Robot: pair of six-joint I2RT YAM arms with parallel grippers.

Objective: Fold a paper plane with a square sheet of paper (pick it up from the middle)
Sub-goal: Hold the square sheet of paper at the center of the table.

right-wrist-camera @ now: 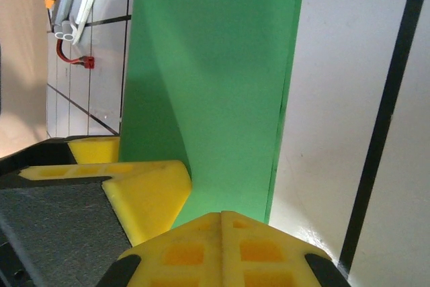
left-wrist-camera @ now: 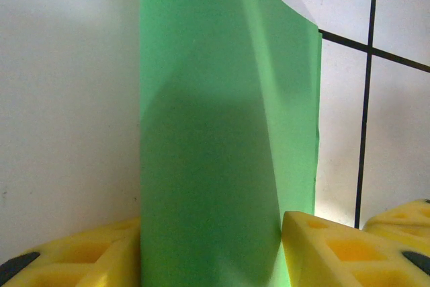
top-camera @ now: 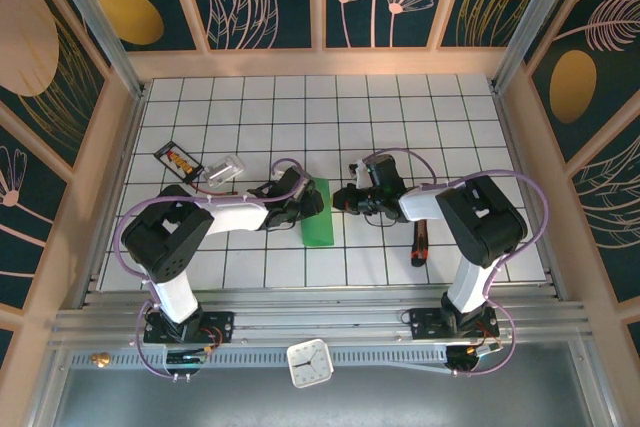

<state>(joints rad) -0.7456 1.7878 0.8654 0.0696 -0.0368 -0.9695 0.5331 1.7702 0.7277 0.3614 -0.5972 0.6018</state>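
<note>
The square sheet of paper (top-camera: 318, 215) lies on the tiled table as a narrow, folded bright-green rectangle between my two grippers. My left gripper (top-camera: 312, 201) comes in from the left and stands half open. Its yellow fingers (left-wrist-camera: 329, 250) flank the paper (left-wrist-camera: 222, 132), whose upper layer bows up between them. My right gripper (top-camera: 341, 198) comes in from the right, shut, with its joined yellow tip (right-wrist-camera: 222, 223) near the paper's right edge. One left-gripper finger (right-wrist-camera: 144, 193) sits on the paper just beside that tip.
A black card with orange pieces (top-camera: 178, 159) and a clear plastic item (top-camera: 226, 168) lie at the left rear. A red-and-black tool (top-camera: 419, 243) lies by the right arm. A small clock (top-camera: 309, 362) sits on the front rail. Wooden walls enclose the table.
</note>
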